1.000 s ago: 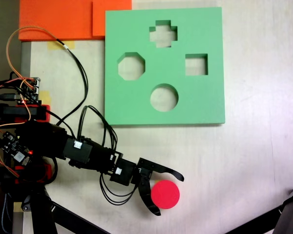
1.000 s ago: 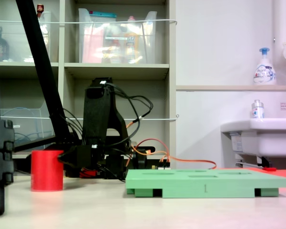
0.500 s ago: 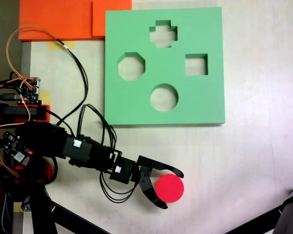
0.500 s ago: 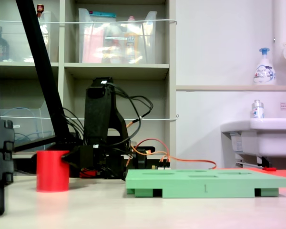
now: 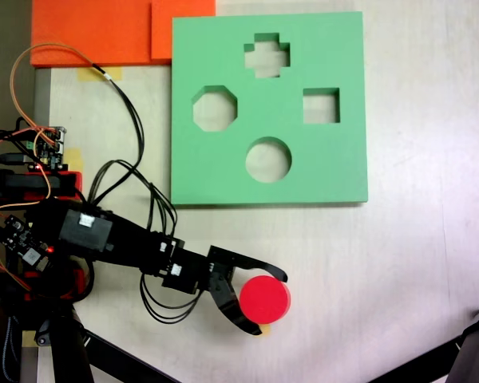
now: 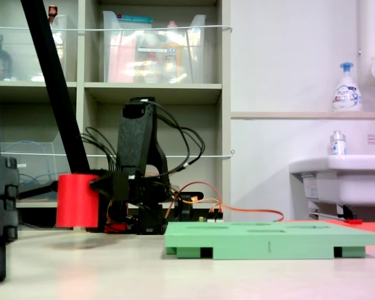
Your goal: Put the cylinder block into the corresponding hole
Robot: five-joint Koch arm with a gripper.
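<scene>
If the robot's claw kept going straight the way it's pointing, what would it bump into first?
Probably nothing: the gripper, holding the cylinder block, points right in the top-down fixed view, over bare table. The green board lies off to the side.

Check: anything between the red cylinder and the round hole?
Bare tabletop, then the green board's near edge strip, in a fixed view; cylinder block, round hole.

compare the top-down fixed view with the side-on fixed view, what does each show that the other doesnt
Top-down: the round hole among the green foam board's cutouts, and the gripper's jaws either side of the red cylinder.
Side-on: the cylinder lifted off the table, with a gap beneath.
Both: arm, cylinder, board.
</scene>
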